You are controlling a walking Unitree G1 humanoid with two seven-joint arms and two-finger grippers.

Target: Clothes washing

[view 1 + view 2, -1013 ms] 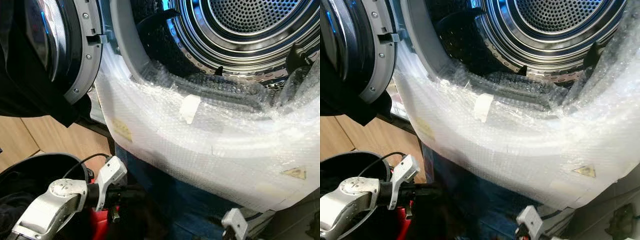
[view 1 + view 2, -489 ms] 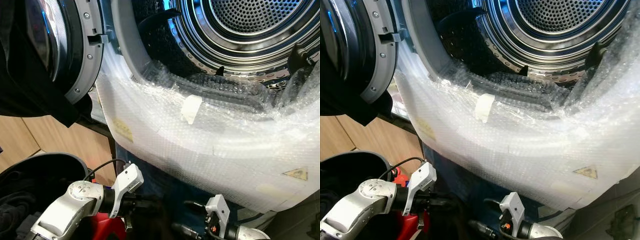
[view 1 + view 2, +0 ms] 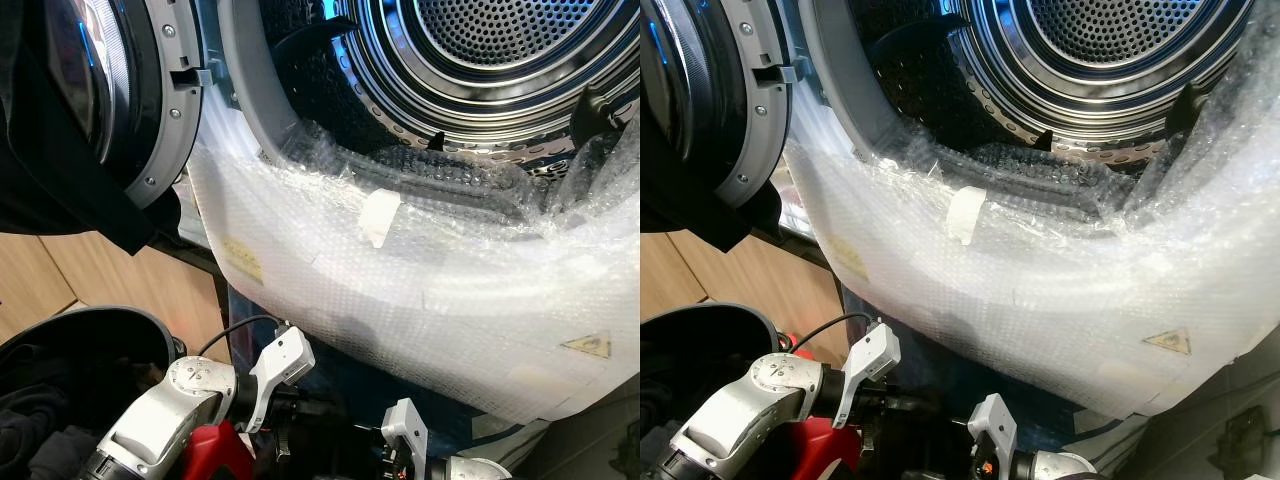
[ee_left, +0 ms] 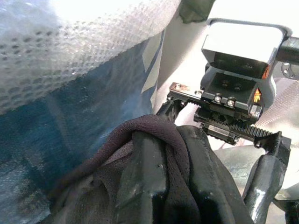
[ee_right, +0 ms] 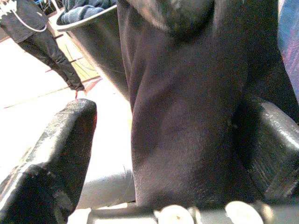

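The washing machine drum (image 3: pixel 500 60) stands open with nothing seen inside, its front rim wrapped in bubble wrap (image 3: pixel 420 280); the door (image 3: pixel 120 90) is swung to the left. Low at the left, a black laundry basket (image 3: pixel 110 325) holds dark clothes (image 3: pixel 40 440). Below the machine front, the left end effector (image 4: pixel 159 186) is clamped on a dark garment (image 4: pixel 149 135). The right end effector (image 5: pixel 163 154) has its fingers (image 5: pixel 56 144) spread, the hanging cloth lying between them.
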